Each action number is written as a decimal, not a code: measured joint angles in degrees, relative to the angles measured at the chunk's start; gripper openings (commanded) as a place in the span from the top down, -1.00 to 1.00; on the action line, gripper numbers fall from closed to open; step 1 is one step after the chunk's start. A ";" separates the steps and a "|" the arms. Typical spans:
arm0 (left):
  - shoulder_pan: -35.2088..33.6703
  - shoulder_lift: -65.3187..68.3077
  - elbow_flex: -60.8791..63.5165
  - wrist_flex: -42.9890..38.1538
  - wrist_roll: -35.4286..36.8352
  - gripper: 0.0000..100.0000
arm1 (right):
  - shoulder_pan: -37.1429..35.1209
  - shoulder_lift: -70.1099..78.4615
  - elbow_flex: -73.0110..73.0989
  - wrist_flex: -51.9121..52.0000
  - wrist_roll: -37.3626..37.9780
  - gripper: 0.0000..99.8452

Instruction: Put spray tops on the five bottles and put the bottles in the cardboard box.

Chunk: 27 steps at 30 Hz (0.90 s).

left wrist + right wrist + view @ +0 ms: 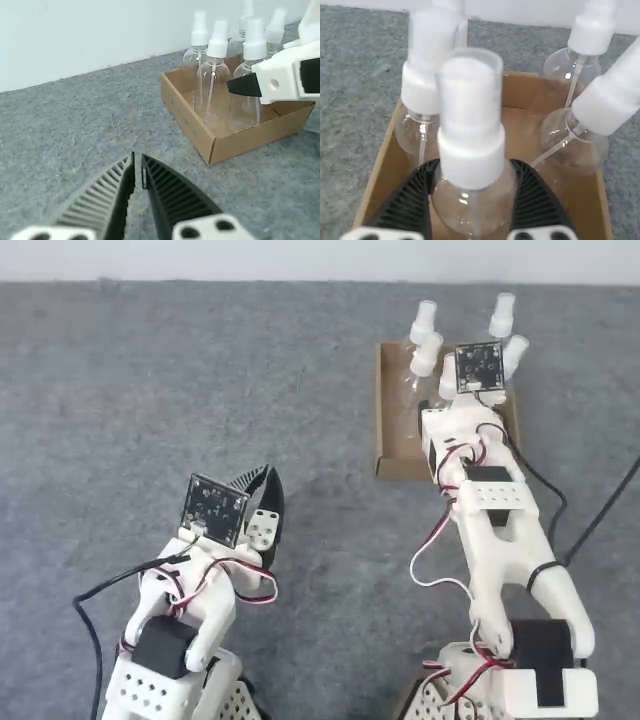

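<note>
- The left gripper (137,161) was nearest, well above the bare grey table (120,390) toward its near edge on the left side. Its black ribbed fingers (170,194) were drawn together to a thin slit with nothing between them.
- Well apart from it, toward the far edge on the right side, the cardboard box (398,448) sat flat on the table with its top open.
- The right arm (500,530) stretched out over the box's near wall. The right gripper (472,169) was clamped on a clear bottle (470,200), one finger on each side of its round body.
- That held bottle stood upright within the box walls and carried a white spray top (470,115).
- Four other bottles (428,352) were in the box, three upright and one at the right leaning, beside and beyond the held one. Each was clear and capped with a white spray top, and the farthest two were close to the box's far wall.
</note>
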 measured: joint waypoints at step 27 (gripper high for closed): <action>0.00 0.00 0.00 0.00 0.00 0.97 | 0.00 0.00 0.00 2.46 0.00 0.73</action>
